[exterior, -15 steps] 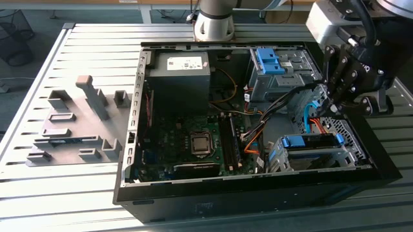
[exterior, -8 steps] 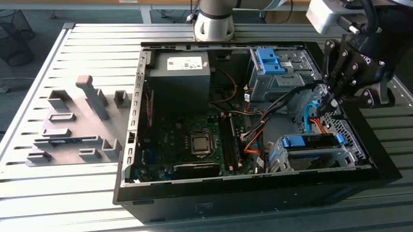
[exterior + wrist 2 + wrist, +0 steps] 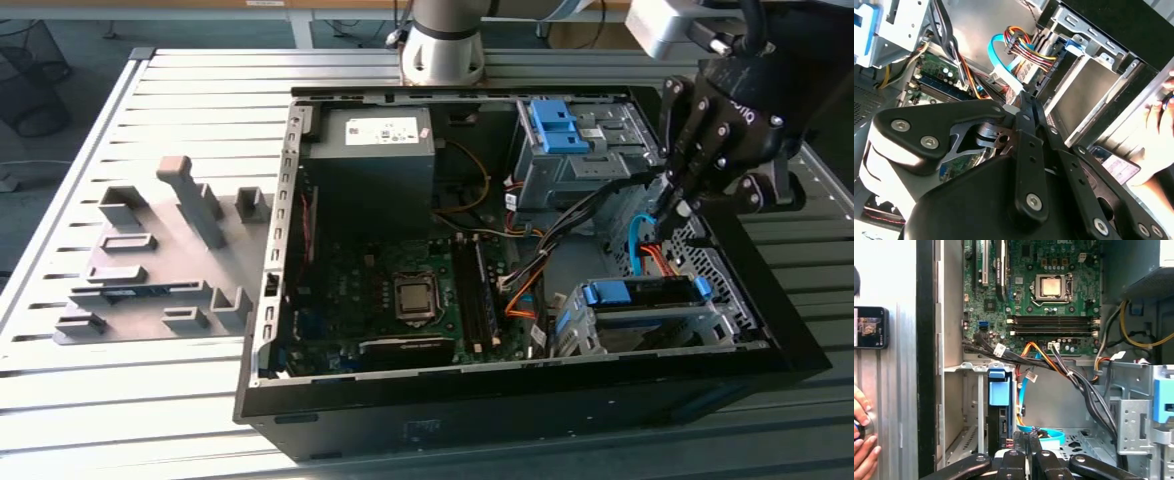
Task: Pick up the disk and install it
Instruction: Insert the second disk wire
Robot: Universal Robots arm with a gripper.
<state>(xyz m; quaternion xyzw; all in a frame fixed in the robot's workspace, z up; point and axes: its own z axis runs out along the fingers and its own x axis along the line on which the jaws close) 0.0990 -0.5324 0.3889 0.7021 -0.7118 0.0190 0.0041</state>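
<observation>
Nearly closed, with its black fingers slightly apart, the end effector is held over the open computer case, at the exterior view's right, above the cables. A slatted metal worktop carries the case, and grey blocks are set beside it. What appears to be the disk, blue-framed, is seated in the drive cage near the case's front corner. A grey power-supply box is mounted inside. A person's hand is seen at the case's edge.
</observation>
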